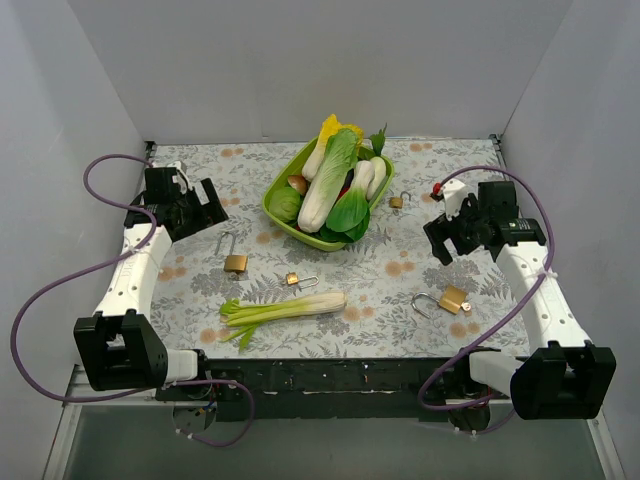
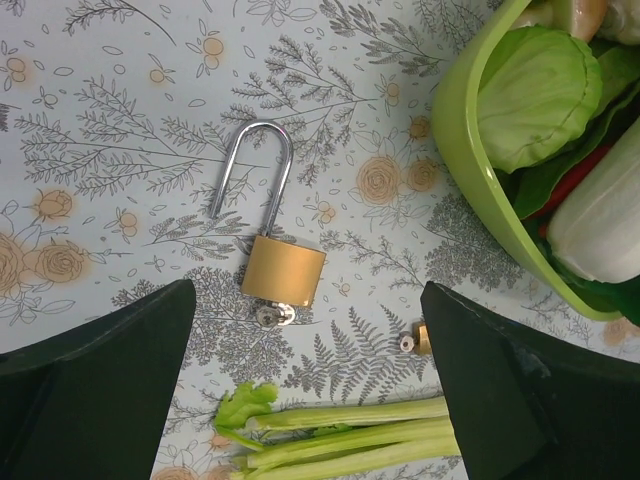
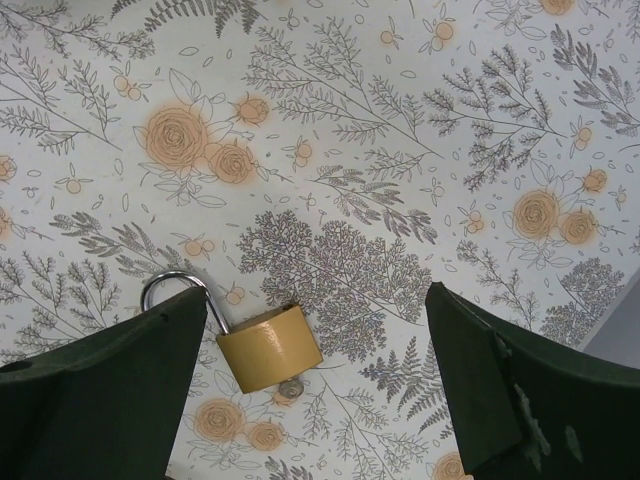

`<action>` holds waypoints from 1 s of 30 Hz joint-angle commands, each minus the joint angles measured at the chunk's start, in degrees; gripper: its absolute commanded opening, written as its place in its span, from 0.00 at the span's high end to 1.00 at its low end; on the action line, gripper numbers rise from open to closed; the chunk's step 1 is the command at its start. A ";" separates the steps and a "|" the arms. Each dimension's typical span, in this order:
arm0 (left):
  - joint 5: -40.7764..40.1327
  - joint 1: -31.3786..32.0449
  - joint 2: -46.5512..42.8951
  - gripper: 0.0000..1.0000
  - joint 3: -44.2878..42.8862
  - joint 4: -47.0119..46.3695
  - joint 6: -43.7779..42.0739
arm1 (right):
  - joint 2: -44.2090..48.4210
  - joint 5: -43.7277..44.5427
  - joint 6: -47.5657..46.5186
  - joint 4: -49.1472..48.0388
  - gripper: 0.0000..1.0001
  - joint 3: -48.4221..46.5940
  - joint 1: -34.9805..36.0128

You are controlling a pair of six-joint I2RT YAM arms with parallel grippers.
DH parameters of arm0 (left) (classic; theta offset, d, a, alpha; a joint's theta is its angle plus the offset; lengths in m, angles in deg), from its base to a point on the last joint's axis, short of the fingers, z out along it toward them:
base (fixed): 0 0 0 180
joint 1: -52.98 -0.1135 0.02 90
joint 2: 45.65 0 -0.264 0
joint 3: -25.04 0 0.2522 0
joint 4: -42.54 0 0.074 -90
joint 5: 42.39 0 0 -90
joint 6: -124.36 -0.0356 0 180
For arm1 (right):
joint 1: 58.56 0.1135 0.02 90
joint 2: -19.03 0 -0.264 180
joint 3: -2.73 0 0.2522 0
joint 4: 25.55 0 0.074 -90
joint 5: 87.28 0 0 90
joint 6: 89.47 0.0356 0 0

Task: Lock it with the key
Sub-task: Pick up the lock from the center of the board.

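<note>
From above: find the long-shackled padlock (image 1: 236, 262) left of the basket (image 1: 290, 228). Left wrist: lower the wide-open left claw (image 2: 307, 300) squarely, press the shackle (image 2: 286, 190) home, turn the key (image 2: 272, 317). Right wrist: lower the right claw (image 3: 315, 300), likewise spread, to the second padlock (image 3: 268, 348).

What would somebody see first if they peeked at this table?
Probably the bright green basket heaped with vegetables at the far middle of the flowery table. Then the shiny brass locks lying open on it: a long-looped padlock on the left and a short-looped padlock on the right. A pale leafy stalk lies near the front.
</note>
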 commanded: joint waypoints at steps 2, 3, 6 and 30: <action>-2.67 -0.20 -3.48 0.02 -2.55 -2.76 0.40 | -1.74 -2.32 -3.92 7.07 0.02 -3.48 -0.04; -1.80 -0.20 -3.83 0.02 -2.46 -3.46 0.05 | -2.44 -1.36 -5.76 8.30 0.02 -3.57 -0.04; 1.88 -0.20 -6.11 0.02 -1.24 -6.63 -1.71 | -3.59 1.89 -8.14 11.92 0.02 -2.17 -0.04; 21.94 -0.20 -8.23 0.02 2.19 -12.17 -6.90 | -4.46 7.97 -23.08 -1.00 0.02 19.80 -0.04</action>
